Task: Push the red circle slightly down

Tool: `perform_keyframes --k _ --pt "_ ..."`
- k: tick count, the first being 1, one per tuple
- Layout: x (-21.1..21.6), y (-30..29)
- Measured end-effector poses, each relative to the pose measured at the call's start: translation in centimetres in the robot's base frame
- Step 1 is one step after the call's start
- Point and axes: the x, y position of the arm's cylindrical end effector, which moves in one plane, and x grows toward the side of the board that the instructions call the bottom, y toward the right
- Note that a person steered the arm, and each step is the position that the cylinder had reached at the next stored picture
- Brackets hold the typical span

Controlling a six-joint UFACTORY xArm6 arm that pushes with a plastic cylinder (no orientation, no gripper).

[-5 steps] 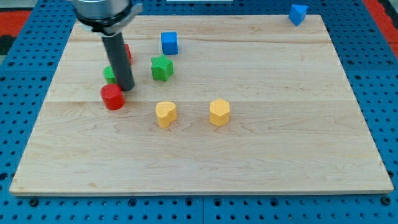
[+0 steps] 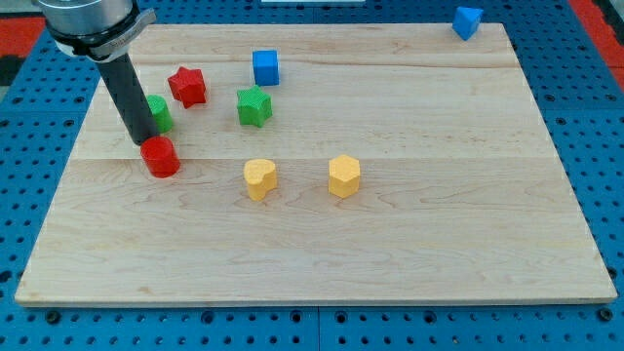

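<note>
My tip (image 2: 142, 140) touches red circle (image 2: 160, 156) at its 11 o'clock; no jaws, 1 rod. Light, stiff, slides easily; push at 12.

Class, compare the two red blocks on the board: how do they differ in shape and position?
The red circle is a round cylinder; the red star has pointed arms. The red circle lies nearer the view's bottom and left, the red star nearer the top. My tip sits right at the red circle's upper left edge, while the red star stands apart from it. Both are red.
</note>
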Motion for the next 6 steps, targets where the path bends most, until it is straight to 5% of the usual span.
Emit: perform_keyframes --k 6 --pt "3.3 3.2"
